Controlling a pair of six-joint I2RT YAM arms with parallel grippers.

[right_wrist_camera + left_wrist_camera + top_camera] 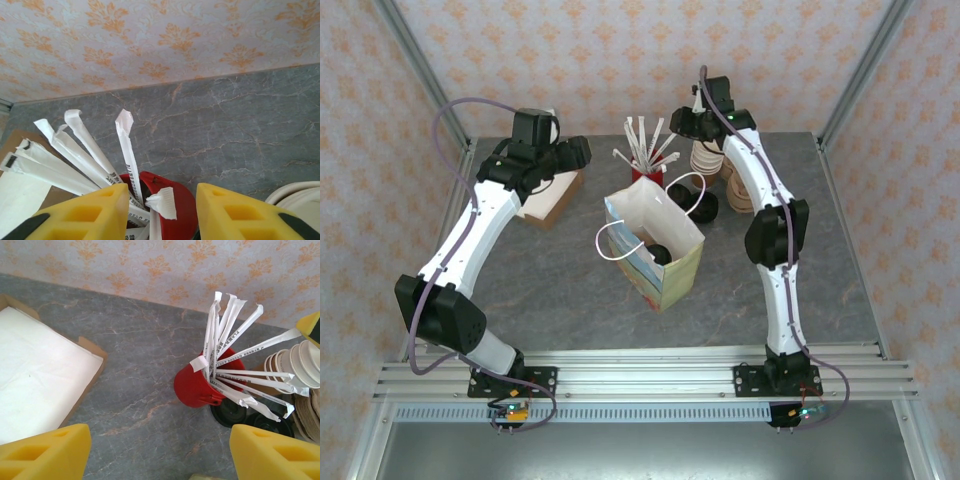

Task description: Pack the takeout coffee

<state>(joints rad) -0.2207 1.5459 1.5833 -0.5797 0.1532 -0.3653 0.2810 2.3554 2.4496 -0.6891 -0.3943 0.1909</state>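
A white and yellow paper bag point(665, 262) stands open at the table's middle. Inside it a round black lid point(660, 253) shows, seemingly the takeout coffee's; the cup body is hidden by the bag wall. My left gripper point(574, 153) point(160, 456) hangs open over bare table between the napkin box and the red cup, its yellow fingers point(47, 452) wide apart. My right gripper point(684, 124) point(162, 216) is open above the red cup of straws point(182, 210), with straw tips rising between its fingers point(240, 212) but not clamped.
The red cup of wrapped straws point(648, 170) point(196, 387) stands behind the bag. Loose black lids point(692, 195) point(231, 412) lie beside it. A stack of lidless cream cups point(705, 155) point(295, 365) and brown holders point(740, 190) sit at back right. A cardboard box of white napkins point(552, 197) point(35, 375) is at back left.
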